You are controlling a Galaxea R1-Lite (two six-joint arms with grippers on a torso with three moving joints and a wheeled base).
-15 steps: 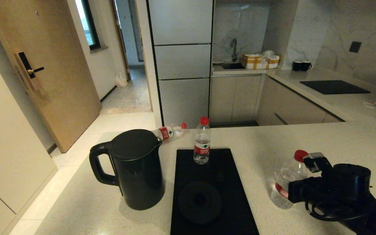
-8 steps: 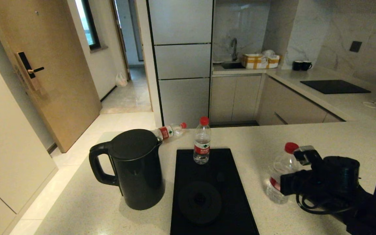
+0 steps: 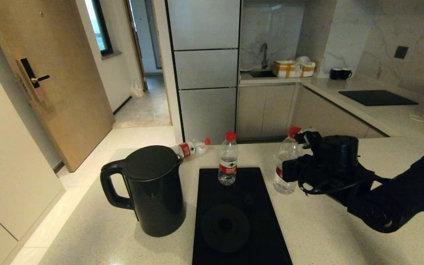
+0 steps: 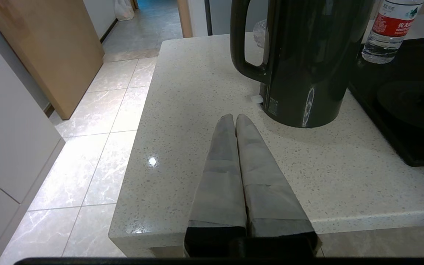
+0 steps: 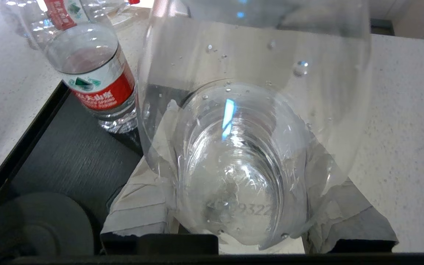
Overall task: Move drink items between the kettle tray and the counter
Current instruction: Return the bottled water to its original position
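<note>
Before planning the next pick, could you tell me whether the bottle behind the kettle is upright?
Tipped: the bottle lies sideways on the counter.

Right arm (image 3: pixel 399 198): matte black, bulky rounded joints, cylindrical wrist housing, loose black cable looping beneath it. Right tool (image 3: pixel 289 169): black body. Left tool (image 4: pixel 236 121): two long tapering fingers (image 4: pixel 219 176) wrapped in grey tape, black base.

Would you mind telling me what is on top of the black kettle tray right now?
On the kettle tray stand one upright water bottle and the bare round base disc. The tray's near end lies outside the picture.
</note>
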